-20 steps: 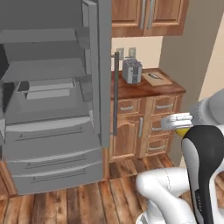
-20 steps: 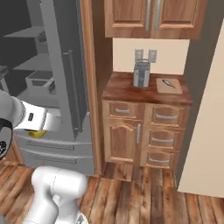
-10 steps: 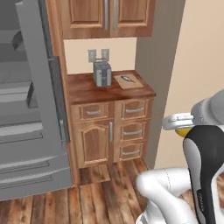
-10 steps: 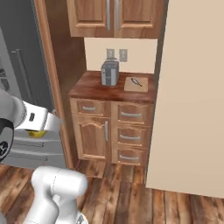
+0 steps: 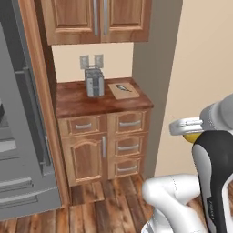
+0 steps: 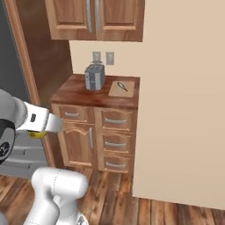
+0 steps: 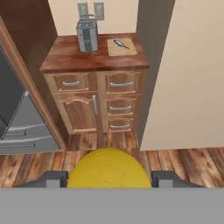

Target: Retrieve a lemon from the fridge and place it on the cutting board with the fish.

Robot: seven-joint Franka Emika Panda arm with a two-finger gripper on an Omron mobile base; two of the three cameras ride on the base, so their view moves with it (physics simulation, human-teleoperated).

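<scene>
Between the jaws, hand view shows the lemon (image 7: 109, 168) gripped.

Even, flat rendered light, no glare. Soft shade under the reddish-brown wooden upper cabinets (image 5: 95, 20). Mild low-resolution blur throughout.

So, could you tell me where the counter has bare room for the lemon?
The counter is bare left of and in front of the toaster. The cutting board at the right end carries the fish, with free margins around it.
</scene>
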